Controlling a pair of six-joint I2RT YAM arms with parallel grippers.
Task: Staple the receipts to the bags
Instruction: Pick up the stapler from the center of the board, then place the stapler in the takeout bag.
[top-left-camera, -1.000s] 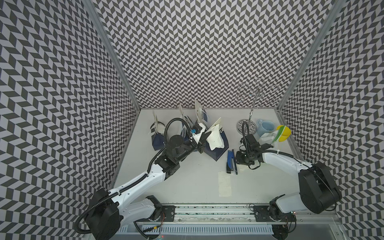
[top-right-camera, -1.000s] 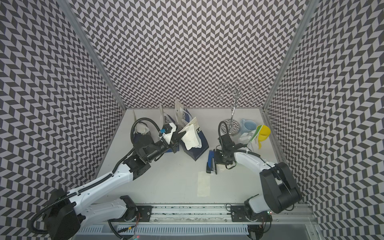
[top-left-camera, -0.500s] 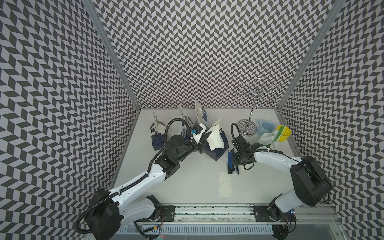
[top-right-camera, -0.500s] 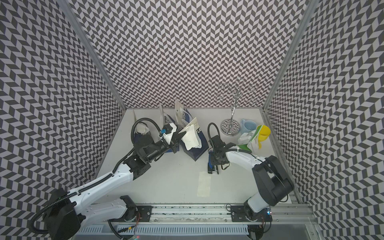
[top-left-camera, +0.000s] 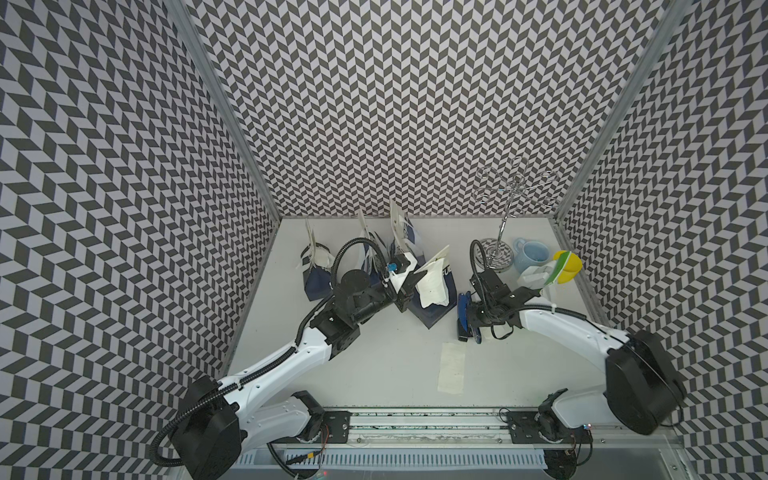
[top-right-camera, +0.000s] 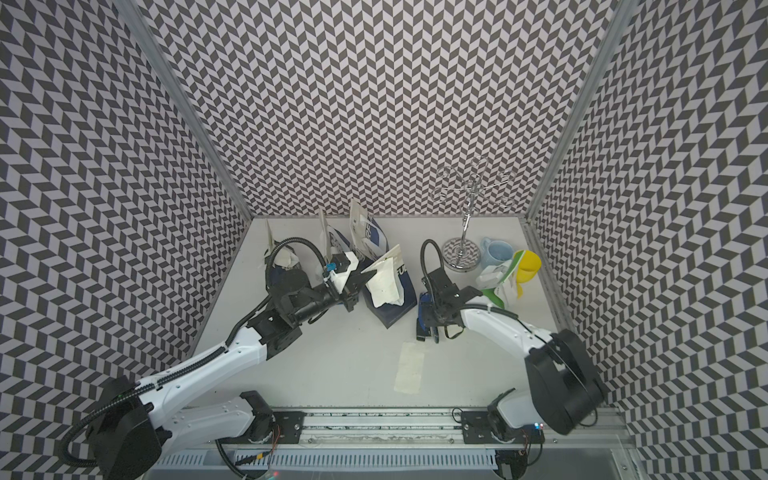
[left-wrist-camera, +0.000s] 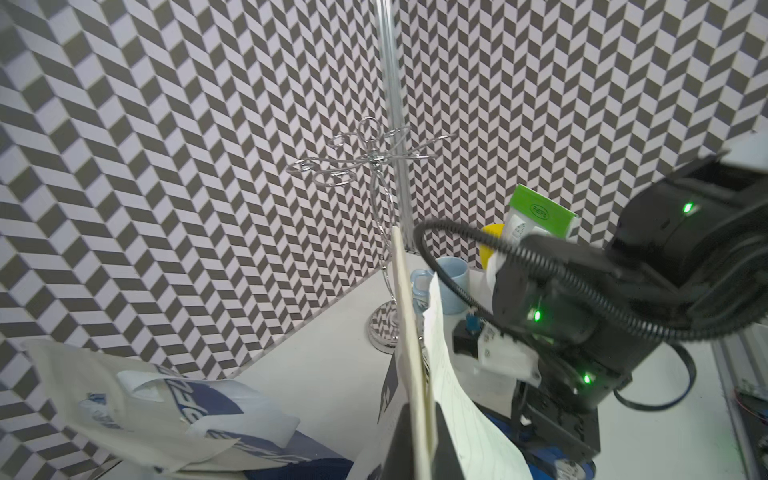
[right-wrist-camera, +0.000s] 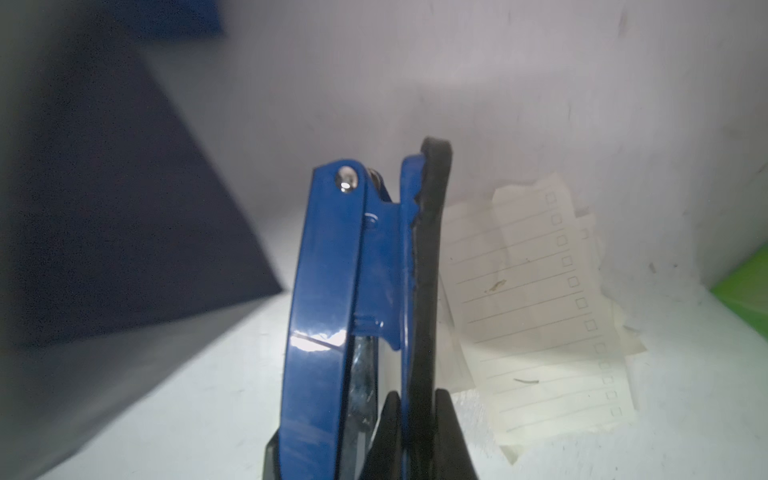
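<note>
Currently | left gripper (top-left-camera: 411, 281) pinching blue bag (top-left-camera: 434, 318) rim, receipt (top-left-camera: 432, 286) against it, unstapled by the look | right gripper (top-left-camera: 471, 316) clamped on stapler (top-left-camera: 461, 305) just lifted beside that bag | loose receipt (top-left-camera: 451, 368) near front edge, pending | green bag (top-left-camera: 557, 270) far right: cannot tell

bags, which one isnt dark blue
The green and white bag, leaning beside the yellow cup and the pale blue mug. The other bags are all dark blue with white lettering.
</note>
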